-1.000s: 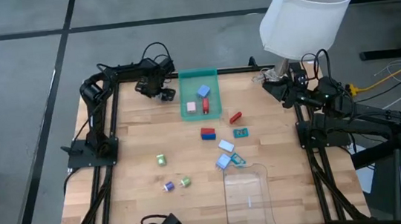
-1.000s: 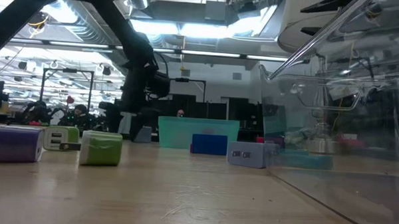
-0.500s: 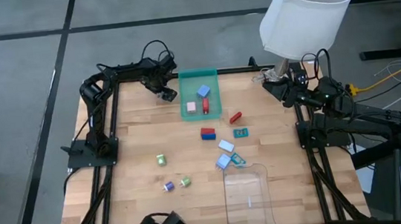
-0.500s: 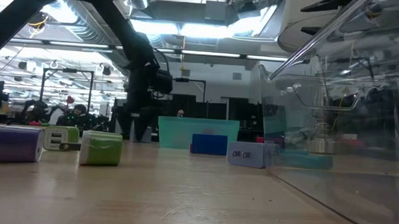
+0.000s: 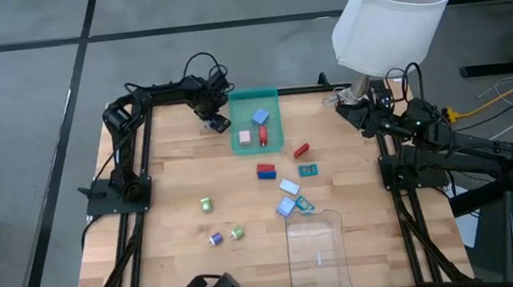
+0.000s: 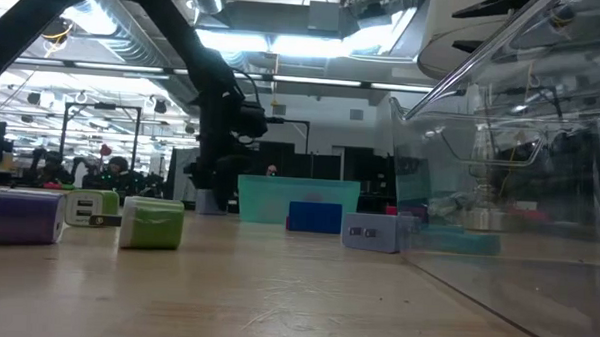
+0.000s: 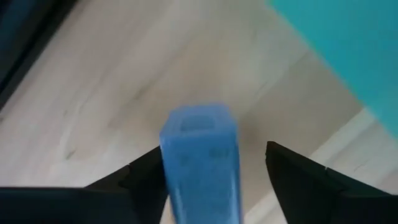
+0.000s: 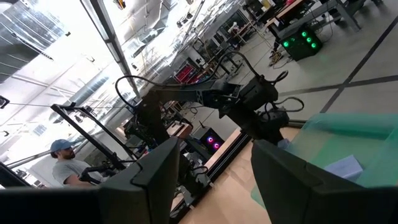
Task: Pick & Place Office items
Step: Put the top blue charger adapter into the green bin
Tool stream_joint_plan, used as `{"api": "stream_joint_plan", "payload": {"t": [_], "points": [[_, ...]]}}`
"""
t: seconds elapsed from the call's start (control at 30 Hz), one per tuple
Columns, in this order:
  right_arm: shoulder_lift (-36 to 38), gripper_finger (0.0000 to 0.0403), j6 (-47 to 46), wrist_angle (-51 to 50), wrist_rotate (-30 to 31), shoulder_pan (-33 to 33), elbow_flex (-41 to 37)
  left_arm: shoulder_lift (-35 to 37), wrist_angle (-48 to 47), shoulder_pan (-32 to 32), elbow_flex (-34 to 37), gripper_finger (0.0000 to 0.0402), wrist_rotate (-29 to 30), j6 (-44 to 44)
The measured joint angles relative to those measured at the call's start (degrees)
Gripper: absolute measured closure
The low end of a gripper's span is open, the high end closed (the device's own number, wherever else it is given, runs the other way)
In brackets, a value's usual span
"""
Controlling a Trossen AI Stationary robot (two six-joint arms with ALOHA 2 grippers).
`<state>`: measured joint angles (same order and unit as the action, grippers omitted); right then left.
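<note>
Green tray holding 3 office items, clear tray

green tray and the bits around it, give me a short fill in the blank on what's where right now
1. The green tray holds ____ items.
2. Between the left gripper's fingers is a ____ block.
3. The clear plastic tray lies ____.
4. The right gripper waits at the table's ____ edge, by the tray.

Missing words: three; blue; empty; right
</note>
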<state>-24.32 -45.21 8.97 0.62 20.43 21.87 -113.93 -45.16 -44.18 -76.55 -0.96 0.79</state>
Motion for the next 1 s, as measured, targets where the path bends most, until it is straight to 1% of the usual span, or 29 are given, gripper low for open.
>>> {"api": "stream_joint_plan", "payload": {"t": [0.07, 0.17, 0.27, 0.37, 0.43, 0.57, 0.77, 0.9, 1.0], "points": [[0.0, 0.0202, 0.0, 0.0, 0.0, 0.0, 0.0, 0.0, -1.3, 0.0, 0.0, 0.019, 0.9, 0.0], [0.0, 0.0202, 0.1, 0.0, 0.0, 0.0, 0.0, 0.0, -2.6, -0.4, 0.0, 0.0238, 0.7, 0.0], [0.0, 0.0202, 0.2, 0.0, 0.0, 0.0, 0.0, 0.1, -2.9, -0.9, 0.0, 0.0288, -1.9, -2.2], [0.0, 0.0202, 0.5, 0.0, 0.0, 0.0, 0.0, 0.1, -1.8, -1.8, 0.0, 0.0288, -8.8, -7.4], [0.0, 0.0202, 0.6, 0.0, 0.0, 0.0, 0.0, 0.3, 0.5, -2.3, 0.0, 0.0288, -12.9, -10.5], [0.0, 0.0202, 0.7, 0.0, 0.0, 0.0, 0.0, 2.7, 7.3, -3.4, 0.0, 0.0288, -17.7, -15.9], [0.0, 0.0202, 0.9, 0.0, -0.2, 0.0, 0.0, 8.4, 15.6, -5.1, 0.0, 0.0288, -20.5, -21.6], [0.0, 0.0202, 1.7, 0.0, -0.2, 0.0, 0.0, 11.5, 15.8, -5.2, 0.0, 0.0288, -20.6, -22.5], [0.0, 0.0202, 2.2, 0.0, -0.1, 0.0, 0.0, 13.5, 16.8, -3.7, 0.0, 0.0288, -21.3, -20.9]]}}
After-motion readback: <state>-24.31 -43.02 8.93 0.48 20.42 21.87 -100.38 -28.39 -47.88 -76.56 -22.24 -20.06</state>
